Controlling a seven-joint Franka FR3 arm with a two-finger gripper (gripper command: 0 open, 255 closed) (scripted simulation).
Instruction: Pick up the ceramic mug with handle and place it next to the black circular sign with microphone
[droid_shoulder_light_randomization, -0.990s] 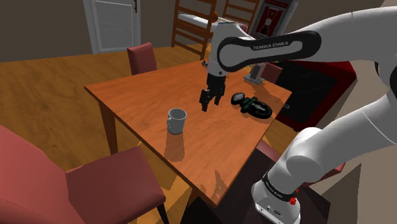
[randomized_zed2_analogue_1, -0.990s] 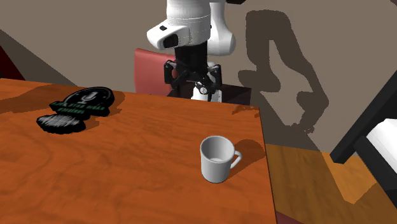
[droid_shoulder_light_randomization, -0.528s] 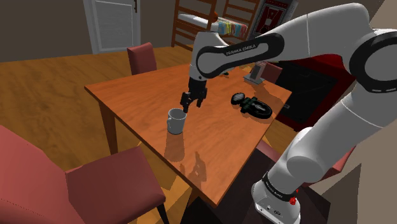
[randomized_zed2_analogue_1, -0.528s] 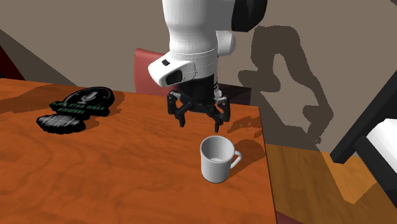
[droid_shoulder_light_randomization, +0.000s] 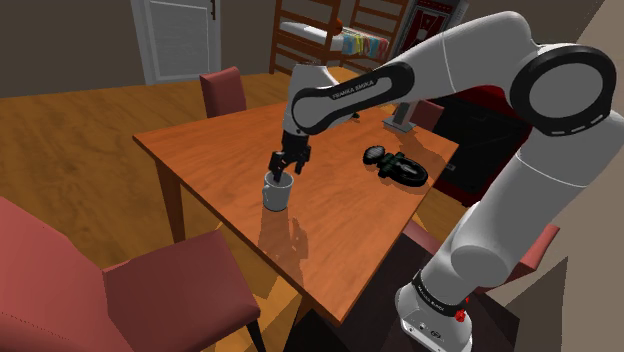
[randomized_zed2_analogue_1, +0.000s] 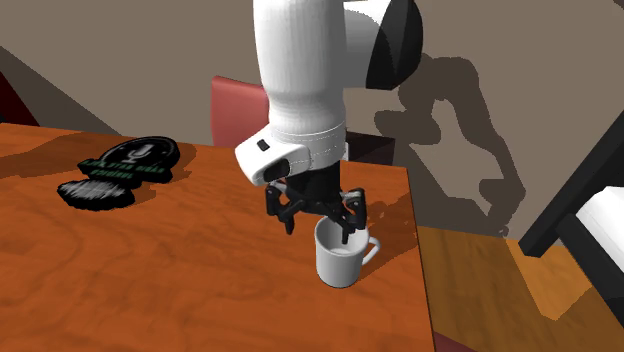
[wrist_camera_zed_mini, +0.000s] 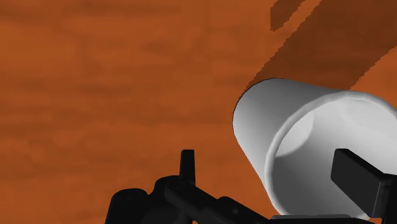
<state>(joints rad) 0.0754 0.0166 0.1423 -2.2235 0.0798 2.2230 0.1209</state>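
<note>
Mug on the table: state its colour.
The mug is plain white, clearest in the second exterior view.

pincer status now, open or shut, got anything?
pincer: open, holding nothing; its fingers stand apart at the rim of the white mug, not clasping it.

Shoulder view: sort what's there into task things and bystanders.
Task things: white mug, black round microphone sign, gripper, open at the mug's rim.
Bystanders: red chairs, small grey object beyond the sign, white door.
</note>
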